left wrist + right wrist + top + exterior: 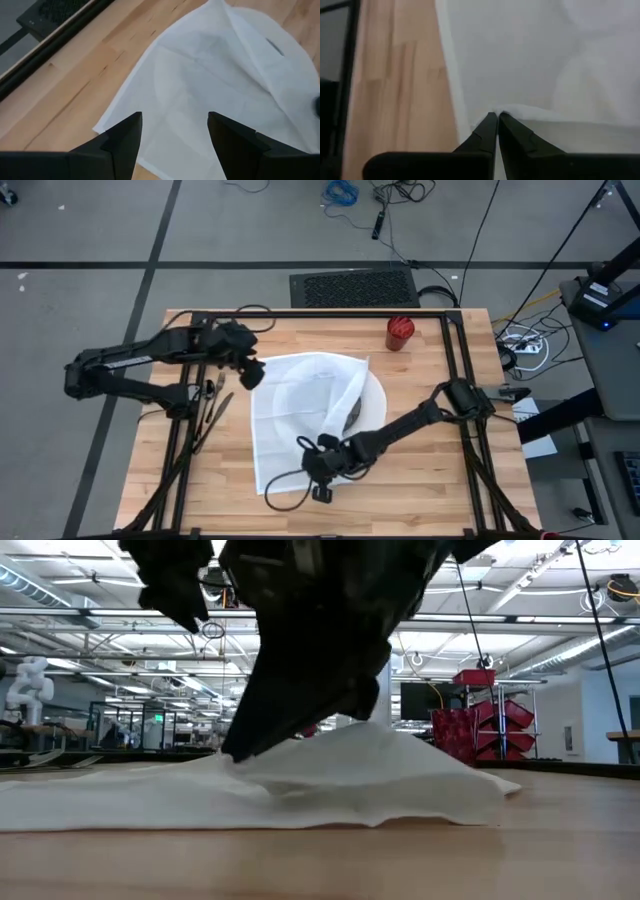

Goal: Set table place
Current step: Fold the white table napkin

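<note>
Butcher-block planks of the table [430,470] filled the middle of the high view, black tube frame all round. Across its centre a white cloth [300,405] lay spread and rumpled over a white plate [374,402], one fold lifted into a ridge. The right gripper [496,116] sat low at the cloth's near edge, fingers pressed together and pinching a fold of it. The left gripper [175,120] hovered over the cloth's far left corner, fingers spread, holding nothing. A red cup [400,333] stood near the far edge; cutlery [213,405] lay left of the cloth.
</note>
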`<act>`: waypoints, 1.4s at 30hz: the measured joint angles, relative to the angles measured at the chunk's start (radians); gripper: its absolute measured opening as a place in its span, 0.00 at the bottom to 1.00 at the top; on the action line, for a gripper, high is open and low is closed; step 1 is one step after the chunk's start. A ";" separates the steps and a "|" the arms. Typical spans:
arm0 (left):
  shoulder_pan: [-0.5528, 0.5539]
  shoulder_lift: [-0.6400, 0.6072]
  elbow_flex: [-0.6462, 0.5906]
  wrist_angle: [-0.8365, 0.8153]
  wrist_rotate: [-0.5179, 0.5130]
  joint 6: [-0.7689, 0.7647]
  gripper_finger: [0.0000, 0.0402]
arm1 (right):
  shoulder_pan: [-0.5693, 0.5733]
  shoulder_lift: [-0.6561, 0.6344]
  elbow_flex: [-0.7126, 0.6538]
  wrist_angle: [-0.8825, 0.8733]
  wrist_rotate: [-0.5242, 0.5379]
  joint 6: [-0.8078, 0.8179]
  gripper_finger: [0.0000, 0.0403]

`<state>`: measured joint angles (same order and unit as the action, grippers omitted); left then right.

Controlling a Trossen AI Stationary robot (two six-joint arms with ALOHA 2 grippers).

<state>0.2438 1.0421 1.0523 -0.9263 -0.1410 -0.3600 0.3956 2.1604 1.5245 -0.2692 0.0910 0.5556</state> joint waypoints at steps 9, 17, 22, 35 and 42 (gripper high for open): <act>0.002 0.270 0.000 0.235 0.006 0.006 0.53 | 0.056 -0.004 0.002 -0.045 0.053 0.086 0.00; 0.043 0.528 0.000 0.507 0.079 0.032 0.53 | 0.085 -0.004 0.001 -0.082 0.070 0.129 0.00; 0.073 0.630 0.000 0.765 0.129 0.032 0.53 | 0.097 -0.004 0.001 -0.127 0.093 0.160 0.00; 0.081 0.865 0.082 1.088 0.286 -0.040 0.53 | 0.102 -0.004 0.000 -0.177 0.092 0.258 0.00; 0.079 0.986 0.192 1.109 0.304 -0.069 0.53 | 0.103 -0.004 0.000 -0.180 0.092 0.271 0.00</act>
<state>0.3233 2.0277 1.2445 0.1823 0.1629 -0.4287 0.4984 2.1563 1.5246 -0.4490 0.1829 0.8265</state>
